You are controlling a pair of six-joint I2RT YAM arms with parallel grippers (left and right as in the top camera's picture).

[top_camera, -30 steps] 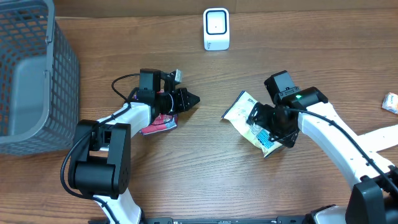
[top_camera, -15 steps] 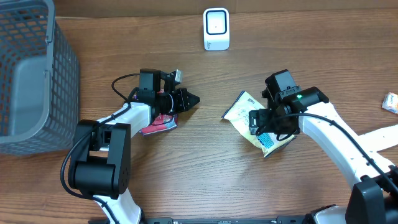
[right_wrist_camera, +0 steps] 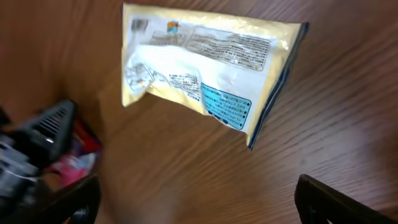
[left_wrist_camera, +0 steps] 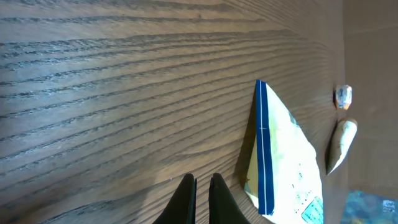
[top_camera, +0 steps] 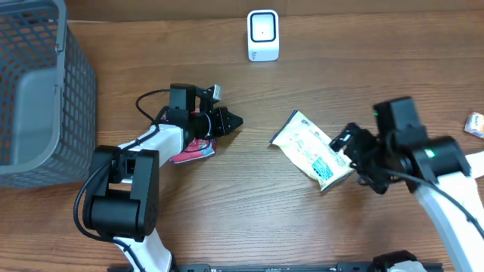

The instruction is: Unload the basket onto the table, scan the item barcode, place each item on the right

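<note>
The wooden tabletop (top_camera: 249, 219) holds a grey mesh basket (top_camera: 45, 98) at the far left. A yellow packet (top_camera: 306, 143) lies flat right of centre, just beside the right gripper (top_camera: 359, 159), whose jaws are spread wide and hold nothing. A white scanner (top_camera: 262, 35) stands at the far edge. The left gripper (top_camera: 234, 119) is pinched closed and holds nothing.

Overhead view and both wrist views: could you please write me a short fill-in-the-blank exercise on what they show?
The yellow packet lies on the ____, with no gripper touching it.
The right fingers stand wide ____.
The left fingers are ____.
The basket sits on the robot's ____ side.
Missing words: table; open; shut; left.
</note>
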